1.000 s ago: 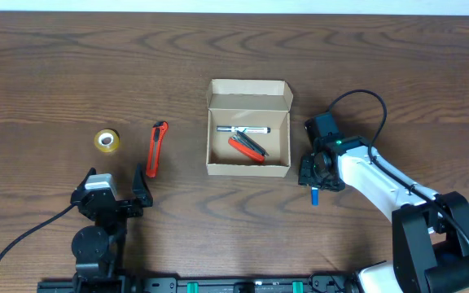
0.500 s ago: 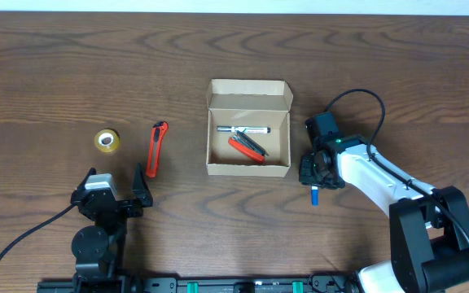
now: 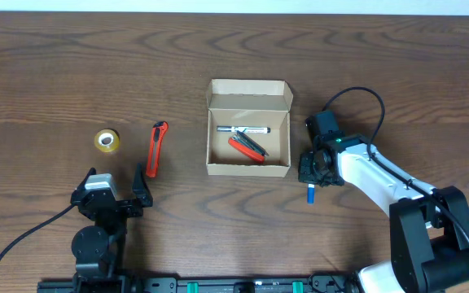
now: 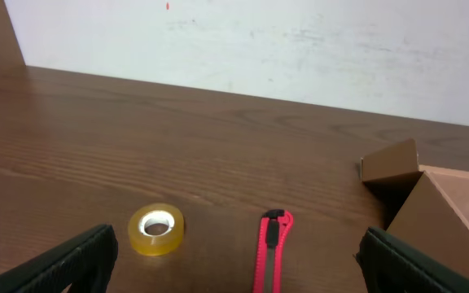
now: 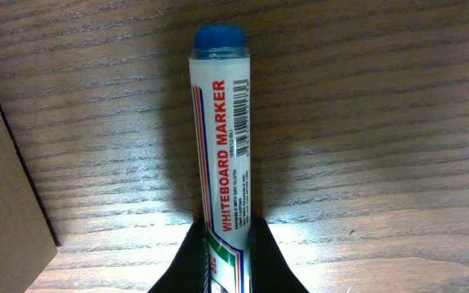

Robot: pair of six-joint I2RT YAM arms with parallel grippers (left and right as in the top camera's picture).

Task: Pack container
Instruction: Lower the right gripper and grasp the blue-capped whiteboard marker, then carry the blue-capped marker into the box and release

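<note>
Container look: we see a small rectangular box (image 3: 248, 130) of plain tan-brown cardboard, unmarked, its hinged lid flap open and standing at the far side with small tabs at its corners.
Container place: it sits near the middle of the table (image 3: 55, 65), between the box cutter (image 3: 156, 148) on its left and the right gripper (image 3: 314, 171) just beside its right wall.
Container contents: we make out a pale marker (image 3: 243, 129) lying crosswise and a red-and-black item (image 3: 247, 147) angled beneath it. What that second item is we cannot tell.
Right gripper: its dark fingers (image 5: 192, 260) are pinched on a whiteboard marker (image 5: 222, 138), gripping the barrel from both sides.
Whiteboard marker: a smooth white plastic cylinder with red lettering, a barcode and a blue end. The blue end points away from the fingers, over the wood. We cannot tell whether it touches the table.
Left gripper: its jaws (image 3: 114, 189) stand wide apart with nothing between them, near the front-left edge.
Box cutter: a slim, straight orange-red plastic body with a dark slider.
Tape roll: a small ring (image 4: 156, 229) of glossy yellowish translucent tape lying flat, left of the cutter and apart from it.
Table: dark brown wood with flowing grain and a matte surface.
Cardboard edge: in the right wrist view we see the box's flat, dull wall just left of the marker.
</note>
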